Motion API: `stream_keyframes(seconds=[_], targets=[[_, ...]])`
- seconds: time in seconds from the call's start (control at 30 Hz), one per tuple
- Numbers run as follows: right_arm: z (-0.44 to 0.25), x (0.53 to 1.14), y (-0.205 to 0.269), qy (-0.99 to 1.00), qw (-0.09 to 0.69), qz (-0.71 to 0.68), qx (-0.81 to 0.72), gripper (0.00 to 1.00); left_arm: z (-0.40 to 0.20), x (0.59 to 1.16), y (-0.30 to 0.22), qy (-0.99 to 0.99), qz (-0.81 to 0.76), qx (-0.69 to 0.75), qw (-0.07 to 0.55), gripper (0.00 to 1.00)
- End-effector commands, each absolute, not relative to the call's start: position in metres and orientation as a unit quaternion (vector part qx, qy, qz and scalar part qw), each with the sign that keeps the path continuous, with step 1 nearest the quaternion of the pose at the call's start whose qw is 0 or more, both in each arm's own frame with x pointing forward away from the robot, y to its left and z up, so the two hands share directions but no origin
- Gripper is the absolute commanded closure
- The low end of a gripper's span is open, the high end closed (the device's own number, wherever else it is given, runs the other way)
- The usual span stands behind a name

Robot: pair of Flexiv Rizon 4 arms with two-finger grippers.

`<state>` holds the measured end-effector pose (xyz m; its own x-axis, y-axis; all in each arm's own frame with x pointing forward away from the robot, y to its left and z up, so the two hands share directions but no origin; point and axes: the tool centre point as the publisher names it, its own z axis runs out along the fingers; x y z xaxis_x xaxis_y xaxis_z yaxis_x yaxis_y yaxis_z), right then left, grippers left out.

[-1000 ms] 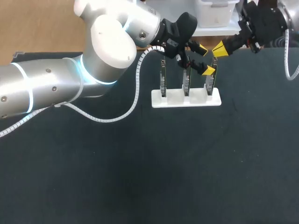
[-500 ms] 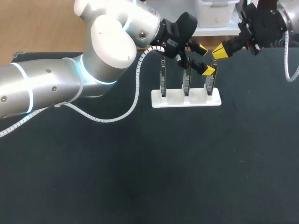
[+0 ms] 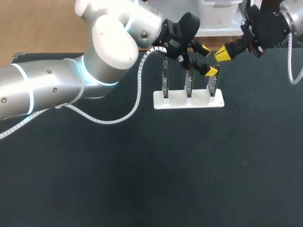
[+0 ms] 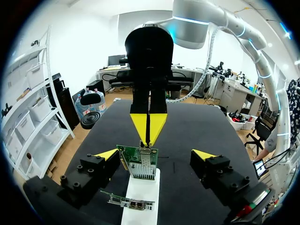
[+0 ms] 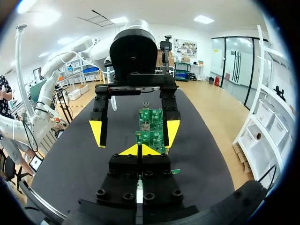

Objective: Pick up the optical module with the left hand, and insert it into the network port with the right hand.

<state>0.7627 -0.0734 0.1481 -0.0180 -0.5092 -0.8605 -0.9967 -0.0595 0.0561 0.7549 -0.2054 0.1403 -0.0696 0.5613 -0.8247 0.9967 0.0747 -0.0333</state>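
The left arm point(image 3: 57, 90) is built of thick, rounded silver-white segments joined by glowing cyan rings and dotted with small dark screws, and a white spiral-wrapped cable point(image 3: 138, 90) leads along it to a black wrist housing. The left tool point(image 3: 208, 60) has 2 black, block-shaped fingers point(image 4: 89, 176), each studded with round black screws and ending in a bright yellow wedge tip. The right arm point(image 3: 294, 14) is silver-grey with a white coiled cable point(image 3: 290, 61), and the right tool point(image 3: 222, 52) is black with 2 long, pointed yellow tips.
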Motion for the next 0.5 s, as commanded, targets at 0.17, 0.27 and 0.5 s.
stream_keyframes(seconds=[0.17, 0.27, 0.5], targets=[[0.146, 0.765, -0.074, 0.603, 0.323, 0.383, -0.621, 1.00, 0.140, 0.756, -0.206, 0.653, -0.328, 0.597, 0.330, 0.00], [0.152, 0.766, -0.074, 0.599, 0.328, 0.379, -0.625, 1.00, 0.140, 0.756, -0.206, 0.653, -0.328, 0.597, 0.330, 0.00], [0.160, 0.772, -0.075, 0.593, 0.338, 0.370, -0.630, 1.00, 0.140, 0.756, -0.206, 0.653, -0.328, 0.597, 0.330, 0.00]])
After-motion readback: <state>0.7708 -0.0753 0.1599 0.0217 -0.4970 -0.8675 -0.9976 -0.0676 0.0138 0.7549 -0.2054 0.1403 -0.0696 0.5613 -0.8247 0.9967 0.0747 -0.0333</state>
